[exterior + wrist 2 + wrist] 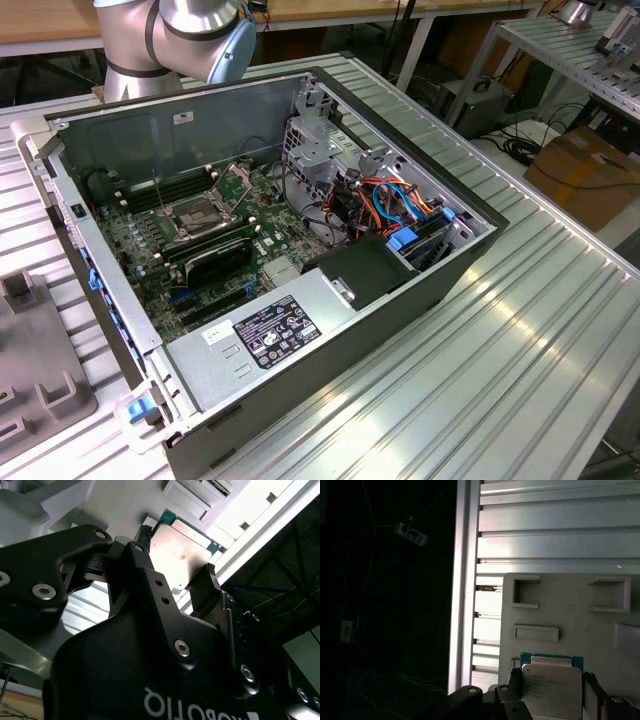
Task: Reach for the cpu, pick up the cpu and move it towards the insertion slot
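Note:
The cpu (550, 692), a thin square chip with a silvery face on a green board, sits between my black gripper's (553, 679) two fingers. Seen in the second wrist view, the cpu (182, 547) has one finger (140, 555) against one edge and the other finger (205, 582) against the opposite edge, so the gripper (175, 555) is shut on it. A grey moulded holder (570, 610) lies right behind the chip. I cannot tell if the chip is lifted off it. The insertion slot (200, 215), a silver-framed socket, lies on the motherboard in the open computer case.
The arm (170, 35) stands beyond the case's (420, 290) far wall. Inside are a black finned block (218, 262), a power supply (270, 330) and a drive cage with cables (400, 205). A grey tray (40, 370) lies at the exterior view's left.

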Available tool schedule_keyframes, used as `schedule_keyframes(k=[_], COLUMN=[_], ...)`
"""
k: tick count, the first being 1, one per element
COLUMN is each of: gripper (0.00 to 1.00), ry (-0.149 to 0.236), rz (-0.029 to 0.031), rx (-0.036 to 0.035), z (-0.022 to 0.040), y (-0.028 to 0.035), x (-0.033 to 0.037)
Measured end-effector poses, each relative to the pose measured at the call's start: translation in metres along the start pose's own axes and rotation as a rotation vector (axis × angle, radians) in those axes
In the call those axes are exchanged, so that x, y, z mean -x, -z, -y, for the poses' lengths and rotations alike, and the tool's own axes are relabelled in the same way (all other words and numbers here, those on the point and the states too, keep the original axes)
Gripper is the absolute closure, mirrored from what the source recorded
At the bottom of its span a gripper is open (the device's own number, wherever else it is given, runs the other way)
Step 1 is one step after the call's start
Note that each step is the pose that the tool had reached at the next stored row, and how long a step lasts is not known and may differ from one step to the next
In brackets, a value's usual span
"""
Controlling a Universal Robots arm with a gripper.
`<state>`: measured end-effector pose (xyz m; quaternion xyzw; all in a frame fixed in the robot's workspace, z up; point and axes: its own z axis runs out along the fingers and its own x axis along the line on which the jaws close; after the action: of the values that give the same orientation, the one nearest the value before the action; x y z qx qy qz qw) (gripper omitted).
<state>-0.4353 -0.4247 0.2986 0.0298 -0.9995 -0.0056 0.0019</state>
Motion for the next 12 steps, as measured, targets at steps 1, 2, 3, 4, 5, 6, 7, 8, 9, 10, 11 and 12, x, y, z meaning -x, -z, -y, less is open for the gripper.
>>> schedule_keyframes(k=[1,2,3,4,5,6,7,8,9,10,11,12], gripper=[0.45,0.45,0.45,0.45,0.45,0.45,0.45,0.45,0.45,0.45,0.45,0.45], ry=[0.000,0.000,0.000,0.000,0.000,0.000,0.000,0.000,0.000,0.000,0.000,0.000], rz=[-0.0001,0.0000,0.0000,-0.0003,-0.0003,-0.0002,0.0000,0.0001,0.0000,0.0001,0.0000,-0.0001], rx=[0.0000,0.0000,0.0000,-0.0001,-0.0002,-0.0001,0.0000,0.0001,0.0000,0.0000,0.0000,0.0000], z=[0.0000,0.0000,0.0000,0.0000,0.0001,0.0000,0.0000,0.0000,0.0000,0.0000,0.0000,0.0001], y=[0.0004,0.0006,0.0009,0.0012,0.0013,0.0014,0.0015,0.0016,0.0020,0.0021,0.0022,0.0024], x=[0.0001,0.0001,0.0003,0.0004,0.0005,0.0006,0.0007,0.0008,0.0009,0.0009,0.0009,0.0011])
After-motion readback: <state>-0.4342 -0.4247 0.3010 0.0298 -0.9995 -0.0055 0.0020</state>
